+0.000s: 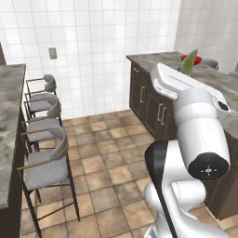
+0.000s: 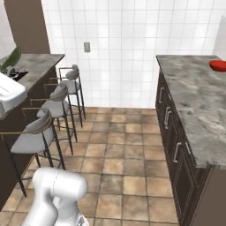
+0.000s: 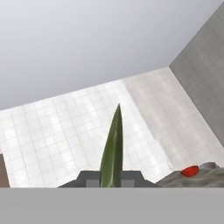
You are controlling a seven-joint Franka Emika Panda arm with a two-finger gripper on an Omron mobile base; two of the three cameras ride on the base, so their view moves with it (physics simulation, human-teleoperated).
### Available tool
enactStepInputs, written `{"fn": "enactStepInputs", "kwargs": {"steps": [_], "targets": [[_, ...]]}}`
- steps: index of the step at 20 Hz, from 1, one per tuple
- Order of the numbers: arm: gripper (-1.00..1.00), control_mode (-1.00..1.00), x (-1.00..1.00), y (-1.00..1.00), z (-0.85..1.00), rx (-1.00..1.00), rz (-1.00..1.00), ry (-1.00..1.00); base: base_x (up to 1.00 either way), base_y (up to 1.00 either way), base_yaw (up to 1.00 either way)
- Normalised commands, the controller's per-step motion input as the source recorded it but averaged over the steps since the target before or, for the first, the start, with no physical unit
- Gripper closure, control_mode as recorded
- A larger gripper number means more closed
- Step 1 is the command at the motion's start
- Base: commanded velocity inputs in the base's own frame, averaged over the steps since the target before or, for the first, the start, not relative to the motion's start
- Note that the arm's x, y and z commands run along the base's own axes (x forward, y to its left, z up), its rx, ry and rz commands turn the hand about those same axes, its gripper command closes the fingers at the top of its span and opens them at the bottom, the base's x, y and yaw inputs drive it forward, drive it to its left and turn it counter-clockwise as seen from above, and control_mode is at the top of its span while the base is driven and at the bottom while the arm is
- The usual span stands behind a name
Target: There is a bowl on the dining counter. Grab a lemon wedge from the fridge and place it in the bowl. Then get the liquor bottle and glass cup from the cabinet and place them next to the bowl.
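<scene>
- Left base view: white arm (image 1: 195, 139) fills the foreground, lifting the lemon wedge (image 1: 189, 62) before the red bowl (image 1: 196, 60) on the far counter (image 1: 218, 83).
- Right base view: bowl (image 2: 218, 65) sits at the counter's (image 2: 194, 106) far right; stools (image 2: 48, 123) line the left.
- Hand view: tool (image 3: 111, 178) is clamped on the wedge (image 3: 113, 151).

You see one red bowl (image 2: 218, 65) on one dining counter (image 2: 194, 101), right side. One second marble counter (image 1: 8, 116) on left. Three grey-cushioned stools (image 1: 45, 169) in row beside it. One wall outlet (image 2: 87, 47) on tiled wall. One green lemon wedge (image 3: 113, 151) between gripper (image 3: 111, 178) fingers. Several metal cabinet handles (image 2: 167, 117) countable in right base view.
</scene>
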Motion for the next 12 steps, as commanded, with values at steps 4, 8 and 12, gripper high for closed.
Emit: {"fn": "enactStepInputs", "kwargs": {"steps": [4,8,12], "targets": [[1.0,1.0,0.0,0.0,0.0,0.0,0.0,0.0,0.38,-1.0,0.0],[1.0,1.0,0.0,0.0,0.0,0.0,0.0,0.0,0.26,-1.0,0.0],[1.0,1.0,0.0,0.0,0.0,0.0,0.0,0.0,0.15,-1.0,0.01]]}}
